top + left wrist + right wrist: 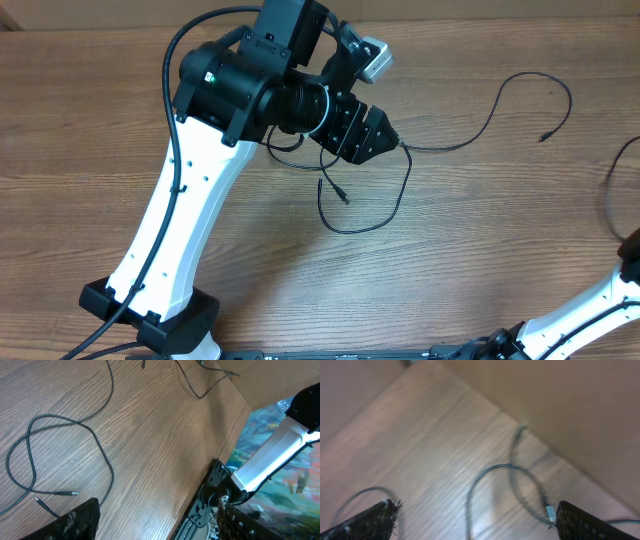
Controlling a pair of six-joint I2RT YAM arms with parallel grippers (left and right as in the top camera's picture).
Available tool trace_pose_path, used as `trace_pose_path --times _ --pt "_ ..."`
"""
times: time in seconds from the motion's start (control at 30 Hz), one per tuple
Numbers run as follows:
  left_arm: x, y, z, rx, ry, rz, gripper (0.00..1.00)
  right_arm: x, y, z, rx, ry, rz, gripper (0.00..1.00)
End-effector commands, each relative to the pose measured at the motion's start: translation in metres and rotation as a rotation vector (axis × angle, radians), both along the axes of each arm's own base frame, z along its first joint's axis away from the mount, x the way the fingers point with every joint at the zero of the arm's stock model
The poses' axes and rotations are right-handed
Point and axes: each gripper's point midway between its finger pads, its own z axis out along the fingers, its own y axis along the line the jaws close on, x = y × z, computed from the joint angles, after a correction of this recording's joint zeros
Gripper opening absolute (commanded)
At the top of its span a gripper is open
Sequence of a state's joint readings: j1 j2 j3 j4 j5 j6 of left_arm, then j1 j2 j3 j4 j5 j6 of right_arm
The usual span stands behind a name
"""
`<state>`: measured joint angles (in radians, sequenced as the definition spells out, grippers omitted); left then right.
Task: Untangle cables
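My left claw (159,512) hangs wide over the counter (150,450), holding nothing; my right claw (475,510) is wide too. The cables (66,493) lie looped, so I reckon I'm choosing a strand to pinch.

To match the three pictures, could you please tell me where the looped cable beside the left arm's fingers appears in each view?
Overhead: the looped cable lies at centre.
Left wrist: left half, likely the same loop.
Right wrist: cannot tell; its blurred loop may be another cable.
Shared landmark: the wooden table.
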<state>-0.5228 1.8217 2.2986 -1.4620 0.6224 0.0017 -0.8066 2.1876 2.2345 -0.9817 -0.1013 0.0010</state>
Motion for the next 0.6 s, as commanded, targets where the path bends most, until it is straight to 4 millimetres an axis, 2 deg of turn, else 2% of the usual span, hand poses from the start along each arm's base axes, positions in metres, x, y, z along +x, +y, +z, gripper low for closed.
trace_pose_path --times 0.0,0.1,0.27,0.3,0.47,0.57 --pt "-0.004 -0.003 0.007 -0.026 0.001 -0.012 0.75 0.046 0.055 0.008 0.123 -0.124 0.205 1.0" --pt "0.004 0.003 0.002 0.013 -0.023 0.025 0.74 0.075 0.118 0.004 0.2 -0.12 0.344 1.0" --pt "0.005 0.007 -0.001 0.037 -0.023 0.038 0.74 0.094 0.195 -0.008 0.253 -0.035 0.489 1.0" --pt "0.005 0.007 -0.001 0.038 -0.024 0.037 0.73 0.097 0.217 -0.013 0.257 0.004 0.523 1.0" --pt "0.002 0.008 -0.003 0.047 -0.021 0.027 0.73 0.091 0.286 -0.041 0.256 0.188 0.603 1.0" --pt "0.0 0.01 -0.005 0.057 -0.019 0.017 0.73 0.084 0.332 -0.064 0.291 0.275 0.676 1.0"
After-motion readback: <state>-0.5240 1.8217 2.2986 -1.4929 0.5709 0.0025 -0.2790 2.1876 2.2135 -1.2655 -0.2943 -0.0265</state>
